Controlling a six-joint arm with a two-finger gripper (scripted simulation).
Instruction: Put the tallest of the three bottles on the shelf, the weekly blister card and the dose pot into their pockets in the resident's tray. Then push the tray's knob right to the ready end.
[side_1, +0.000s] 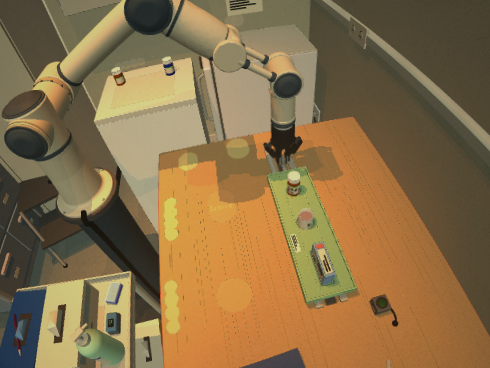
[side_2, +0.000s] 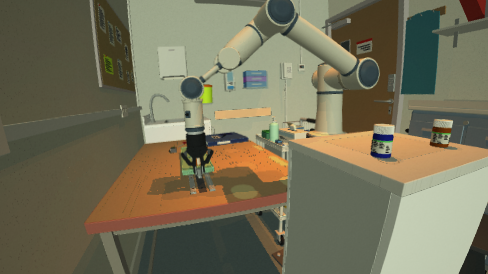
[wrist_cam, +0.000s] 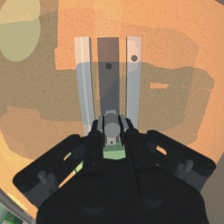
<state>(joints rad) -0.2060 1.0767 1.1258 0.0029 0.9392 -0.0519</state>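
My gripper (side_1: 281, 159) (side_2: 198, 172) (wrist_cam: 112, 127) stands upright at the far end of the green tray (side_1: 311, 236) on the orange table. It is over the tray's slide rails (wrist_cam: 107, 81), which stick out past that end. The grey knob (wrist_cam: 112, 127) sits at the tray end of the rails. In the tray stand a white-capped bottle (side_1: 293, 182), a pink dose pot (side_1: 305, 218) and the blister card (side_1: 323, 262), each in its pocket. Two shorter bottles, one blue (side_1: 168, 65) (side_2: 382, 140) and one brown (side_1: 118, 76) (side_2: 441, 132), stay on the white shelf unit. The gripper is closed around the knob.
Behind the table stand the white shelf unit (side_1: 150, 115) and a taller white cabinet (side_1: 270, 80). A small box with a green button (side_1: 381, 304) lies on the table near the tray's near end. A cart with supplies (side_1: 75, 325) stands at the lower left.
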